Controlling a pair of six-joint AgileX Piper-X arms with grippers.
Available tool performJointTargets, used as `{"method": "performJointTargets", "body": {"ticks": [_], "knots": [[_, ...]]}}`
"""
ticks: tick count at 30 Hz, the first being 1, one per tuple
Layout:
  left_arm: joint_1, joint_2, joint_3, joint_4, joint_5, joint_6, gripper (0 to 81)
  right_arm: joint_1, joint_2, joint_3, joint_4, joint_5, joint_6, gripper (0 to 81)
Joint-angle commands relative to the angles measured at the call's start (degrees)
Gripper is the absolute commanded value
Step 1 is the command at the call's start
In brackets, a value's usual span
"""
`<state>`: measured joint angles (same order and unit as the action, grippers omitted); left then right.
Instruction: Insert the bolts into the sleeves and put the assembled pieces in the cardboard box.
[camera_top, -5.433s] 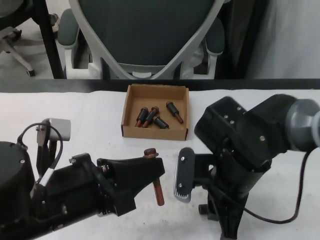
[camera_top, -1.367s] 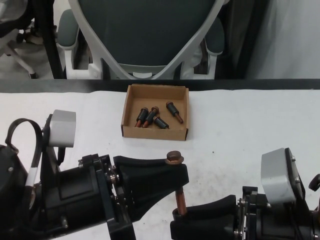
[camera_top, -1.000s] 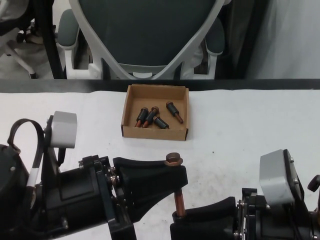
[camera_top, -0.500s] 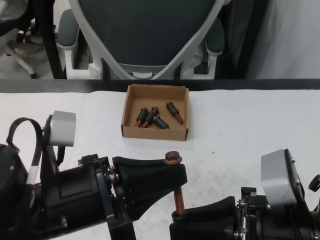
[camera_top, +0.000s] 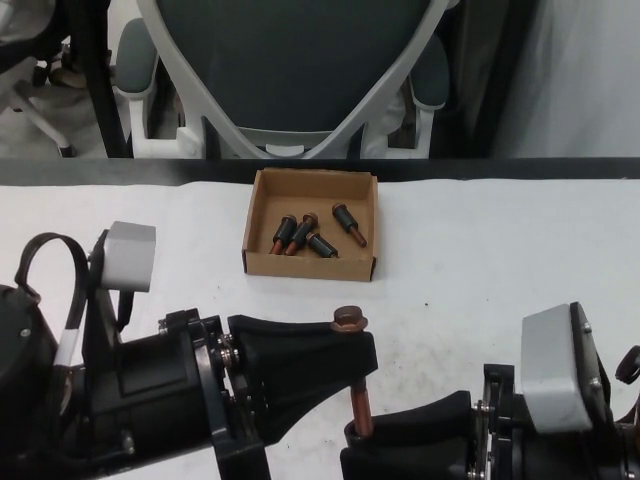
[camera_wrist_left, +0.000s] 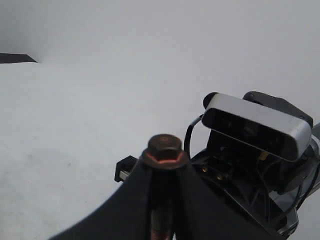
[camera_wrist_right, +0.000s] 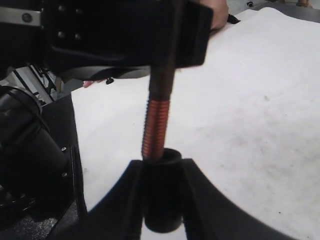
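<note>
The left fingers (camera_top: 300, 355) were seen clenched on a bolt (camera_top: 356, 400), which was held upright between them just under its hexagonal head. The head showed above the fingertips and the copper-coloured threaded shank hung below them. The right fingers (camera_top: 420, 420) were set directly beneath the left ones and were closed around a short black sleeve (camera_wrist_right: 162, 200), which was gripped upright between their tips with its open mouth turned up. The bolt's threaded end was met by that mouth, its tip just at or inside the rim; how far it had entered could not be told. Both pairs of fingers were held above the white counter (camera_top: 480, 250). Well beyond the fingertips, farther from the arms, a cardboard box (camera_top: 308, 265) was set on the counter. Four assembled pieces (camera_top: 305, 235) were laid inside it, well apart from the held bolt and sleeve.
</note>
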<state>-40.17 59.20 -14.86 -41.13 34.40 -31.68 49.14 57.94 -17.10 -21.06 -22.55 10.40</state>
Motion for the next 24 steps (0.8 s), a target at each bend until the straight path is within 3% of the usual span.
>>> {"method": "performJointTargets", "body": {"ticks": [1, 24], "knots": [[-0.4, -0.4, 0.1, 1.5, 2.2, 1.6, 0.8, -0.1, -0.5, -0.9, -1.4, 1.4, -0.6, 0.3], [-0.4, -0.4, 0.1, -2.0, -3.1, 6.2, 0.8, -0.1, -0.7, -2.8, 0.2, 1.6, -1.4, 0.3]]}}
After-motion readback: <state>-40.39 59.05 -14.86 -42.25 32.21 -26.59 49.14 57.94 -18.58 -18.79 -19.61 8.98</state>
